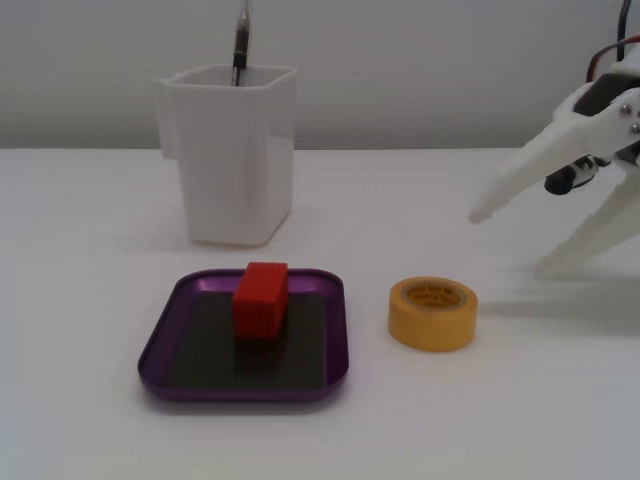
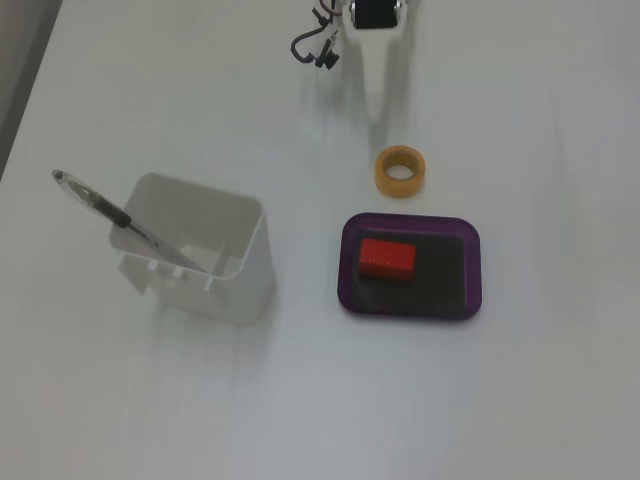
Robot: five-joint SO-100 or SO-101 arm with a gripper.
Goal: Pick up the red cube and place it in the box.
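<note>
The red cube [image 1: 260, 298] lies inside the box [image 1: 160, 345], a shallow purple tray with a dark bottom, toward its far middle part in a fixed view. In the top-down fixed view the cube [image 2: 387, 258] sits in the left half of the box [image 2: 410, 312]. My white gripper [image 1: 512, 242] is off to the right, above the table, open and empty, well away from the box. From above the gripper [image 2: 375, 105] is at the top edge, pointing down toward the tape roll.
A yellow tape roll [image 1: 433, 325] lies flat between the box and the gripper; it also shows from above [image 2: 400, 191]. A tall white square cup [image 1: 235, 160] holding a pen [image 1: 241, 45] stands behind the box, left of it from above [image 2: 250, 280].
</note>
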